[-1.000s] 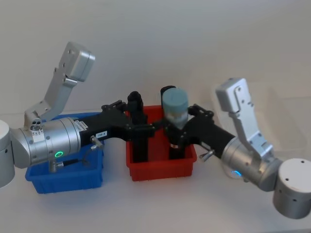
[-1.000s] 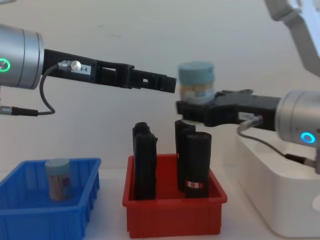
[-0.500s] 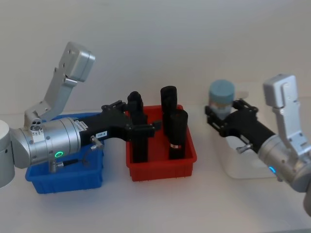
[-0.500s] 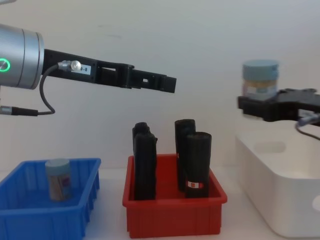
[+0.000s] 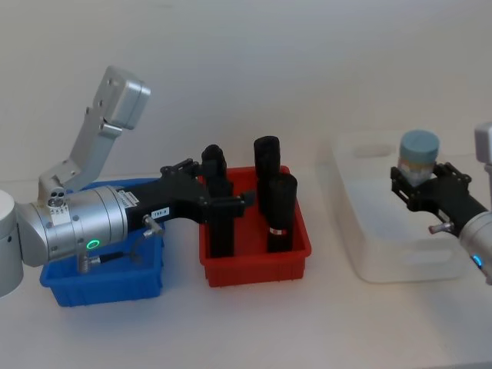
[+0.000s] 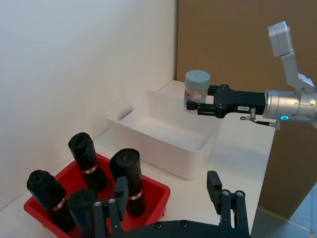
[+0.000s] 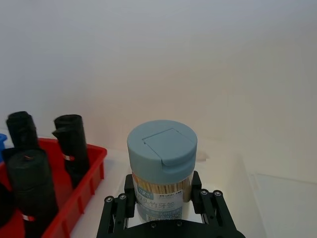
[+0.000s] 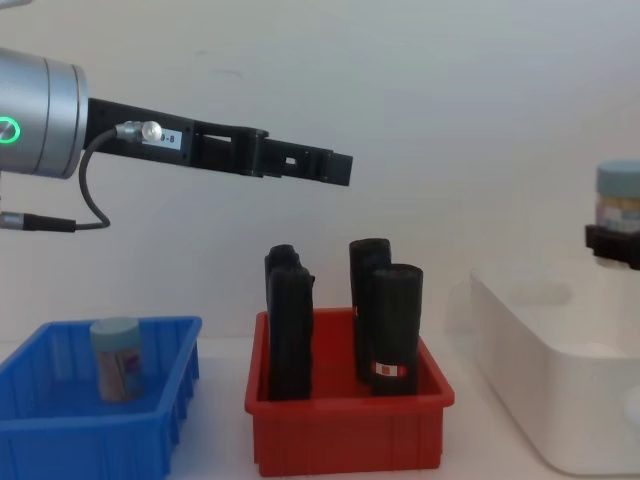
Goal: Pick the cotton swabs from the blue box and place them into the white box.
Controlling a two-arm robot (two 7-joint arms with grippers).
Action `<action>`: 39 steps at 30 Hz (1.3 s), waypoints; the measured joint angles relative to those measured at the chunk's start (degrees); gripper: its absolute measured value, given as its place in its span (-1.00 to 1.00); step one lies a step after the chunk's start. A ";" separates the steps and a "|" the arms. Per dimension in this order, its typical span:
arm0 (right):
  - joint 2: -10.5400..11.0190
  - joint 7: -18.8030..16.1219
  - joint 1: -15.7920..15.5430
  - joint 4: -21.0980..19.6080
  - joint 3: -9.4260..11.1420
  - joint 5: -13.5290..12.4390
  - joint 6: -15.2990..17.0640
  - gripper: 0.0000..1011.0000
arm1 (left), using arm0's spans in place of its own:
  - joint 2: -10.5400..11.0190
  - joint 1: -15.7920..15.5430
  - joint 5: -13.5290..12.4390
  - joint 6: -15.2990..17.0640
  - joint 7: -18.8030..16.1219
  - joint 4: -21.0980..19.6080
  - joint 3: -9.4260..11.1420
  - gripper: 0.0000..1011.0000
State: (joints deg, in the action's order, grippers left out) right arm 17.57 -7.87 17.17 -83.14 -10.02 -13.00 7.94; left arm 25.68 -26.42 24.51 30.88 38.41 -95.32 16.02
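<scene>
My right gripper (image 5: 422, 190) is shut on a cotton swab jar (image 5: 419, 157) with a light blue lid, holding it upright above the white box (image 5: 361, 254). The right wrist view shows that jar (image 7: 162, 168) between the fingers of the gripper (image 7: 162, 201). From the left wrist view the jar (image 6: 196, 90) hangs over the tub (image 6: 163, 148). A second swab jar (image 8: 117, 358) stands in the blue box (image 8: 60, 440). My left gripper (image 8: 338, 168) is open and empty, stretched out high above the red bin.
Between the two boxes sits a red bin (image 5: 254, 269) holding several tall black cylinders (image 5: 279, 207). My left arm's wrist (image 5: 84, 227) hangs over the blue box (image 5: 108, 286). Bare white table lies in front of the bins.
My right gripper has carried the jar to the right, from above the red bin to above the white box. The left arm has not moved.
</scene>
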 joint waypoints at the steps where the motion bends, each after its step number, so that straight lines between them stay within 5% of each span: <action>1: 0.02 0.00 0.31 0.58 0.11 -0.06 0.06 0.24 | 0.00 0.00 0.00 0.00 0.00 0.00 0.00 0.99; 19: -1.07 -3.58 8.55 14.92 0.78 -0.91 0.77 0.24 | 0.00 0.00 0.00 0.00 0.00 0.00 0.00 0.99; 33: -2.14 -6.26 12.35 21.27 0.12 -0.73 1.65 0.24 | 0.00 0.00 0.00 0.00 0.00 0.00 0.00 0.99; 39: -2.41 -6.95 13.20 22.77 -0.08 -0.54 1.78 0.55 | 0.00 0.00 0.00 0.00 0.00 0.00 0.00 0.99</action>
State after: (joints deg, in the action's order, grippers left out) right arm 15.16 -14.82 30.37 -60.37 -10.09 -13.55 9.72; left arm 25.68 -26.42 24.51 30.88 38.41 -95.32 16.01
